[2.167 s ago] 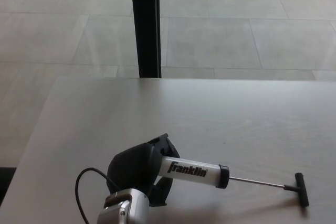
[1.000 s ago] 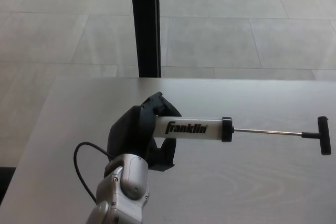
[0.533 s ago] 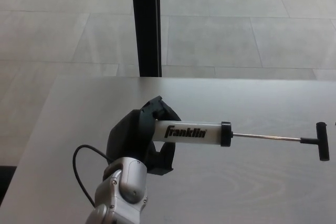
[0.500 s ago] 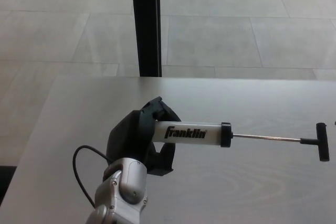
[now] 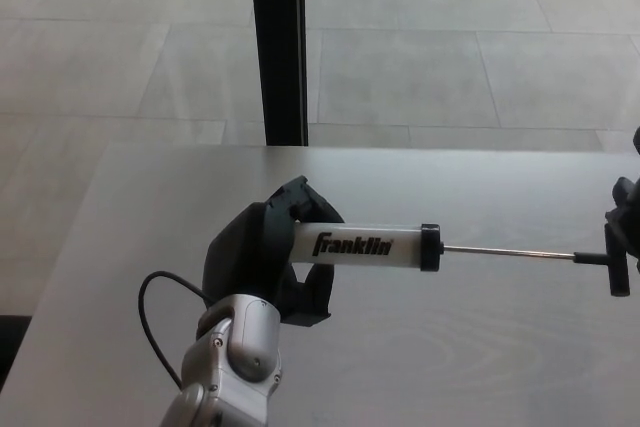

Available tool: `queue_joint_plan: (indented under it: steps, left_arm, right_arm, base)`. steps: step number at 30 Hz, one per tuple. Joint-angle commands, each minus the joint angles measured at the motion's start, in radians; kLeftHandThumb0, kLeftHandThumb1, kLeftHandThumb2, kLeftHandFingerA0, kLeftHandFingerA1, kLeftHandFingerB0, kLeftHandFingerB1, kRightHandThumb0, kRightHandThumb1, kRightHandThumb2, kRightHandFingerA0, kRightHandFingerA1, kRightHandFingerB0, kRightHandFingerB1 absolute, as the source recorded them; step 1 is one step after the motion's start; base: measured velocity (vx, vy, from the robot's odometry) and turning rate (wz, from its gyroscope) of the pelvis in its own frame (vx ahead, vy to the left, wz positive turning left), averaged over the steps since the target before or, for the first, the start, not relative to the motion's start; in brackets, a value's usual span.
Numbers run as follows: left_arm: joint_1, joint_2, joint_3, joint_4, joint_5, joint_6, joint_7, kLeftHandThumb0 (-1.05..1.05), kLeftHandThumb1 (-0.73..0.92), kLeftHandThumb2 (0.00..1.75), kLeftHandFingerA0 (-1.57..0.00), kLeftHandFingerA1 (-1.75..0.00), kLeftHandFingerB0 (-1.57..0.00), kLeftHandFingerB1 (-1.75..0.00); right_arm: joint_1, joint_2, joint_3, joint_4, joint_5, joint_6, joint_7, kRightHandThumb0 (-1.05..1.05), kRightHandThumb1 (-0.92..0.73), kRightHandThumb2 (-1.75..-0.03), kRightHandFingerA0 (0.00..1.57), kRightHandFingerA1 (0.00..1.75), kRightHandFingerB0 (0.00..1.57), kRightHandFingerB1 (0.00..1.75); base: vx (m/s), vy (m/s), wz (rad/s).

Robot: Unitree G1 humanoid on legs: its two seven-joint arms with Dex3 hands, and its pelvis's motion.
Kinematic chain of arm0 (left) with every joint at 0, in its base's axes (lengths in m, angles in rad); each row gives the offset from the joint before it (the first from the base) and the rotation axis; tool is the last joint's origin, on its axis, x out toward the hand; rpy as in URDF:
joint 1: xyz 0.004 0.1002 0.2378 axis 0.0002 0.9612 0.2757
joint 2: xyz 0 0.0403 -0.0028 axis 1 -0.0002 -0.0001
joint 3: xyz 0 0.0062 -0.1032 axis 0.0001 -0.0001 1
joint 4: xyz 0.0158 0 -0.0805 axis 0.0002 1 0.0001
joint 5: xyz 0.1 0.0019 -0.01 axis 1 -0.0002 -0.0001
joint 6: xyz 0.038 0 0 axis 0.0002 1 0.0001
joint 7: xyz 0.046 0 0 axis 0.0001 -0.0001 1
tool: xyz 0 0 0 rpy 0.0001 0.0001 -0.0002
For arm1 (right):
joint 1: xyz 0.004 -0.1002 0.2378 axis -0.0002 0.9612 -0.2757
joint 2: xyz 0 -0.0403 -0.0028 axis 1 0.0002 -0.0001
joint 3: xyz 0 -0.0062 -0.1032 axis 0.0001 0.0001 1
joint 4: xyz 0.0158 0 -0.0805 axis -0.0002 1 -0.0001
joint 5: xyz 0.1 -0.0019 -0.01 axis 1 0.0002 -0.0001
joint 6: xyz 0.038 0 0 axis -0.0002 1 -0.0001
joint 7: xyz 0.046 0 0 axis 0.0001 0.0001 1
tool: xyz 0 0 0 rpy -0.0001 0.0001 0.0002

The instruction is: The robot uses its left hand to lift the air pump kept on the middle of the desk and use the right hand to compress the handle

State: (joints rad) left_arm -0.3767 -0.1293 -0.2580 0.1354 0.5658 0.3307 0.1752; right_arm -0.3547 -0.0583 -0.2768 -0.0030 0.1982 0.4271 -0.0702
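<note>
My left hand (image 5: 262,265) is shut on the left end of the white air pump (image 5: 365,244), holding it level above the desk (image 5: 450,347). The barrel reads "Franklin" and ends in a black cap. A thin metal rod runs right from the cap, fully drawn out, to the black T-handle (image 5: 616,258). My right hand (image 5: 629,215) shows only as a black sliver at the right edge, right beside the handle. Whether it touches the handle, I cannot tell.
A black cable (image 5: 160,317) loops beside my silver left forearm (image 5: 228,372). A black vertical post (image 5: 277,45) stands behind the desk's far edge, over a pale tiled floor (image 5: 450,57).
The pump rose off the desk in my left hand and now hangs level. My right hand has come into view at the right edge, next to the T-handle.
</note>
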Motion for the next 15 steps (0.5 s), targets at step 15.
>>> queue_joint_plan:
  steps: [15]
  left_arm:
    - [-0.043, 0.013, 0.015, 0.016, -0.015, -0.002, 0.015, -0.19, 0.35, 1.45, -0.98, -1.75, -0.83, -1.63]
  right_arm:
    - [0.015, 0.133, -0.051, -0.037, 0.037, -0.028, -0.102, -0.89, -0.92, -0.83, 0.00, 0.10, 0.03, 0.25]
  base:
    - [0.00, 0.000, 0.00]
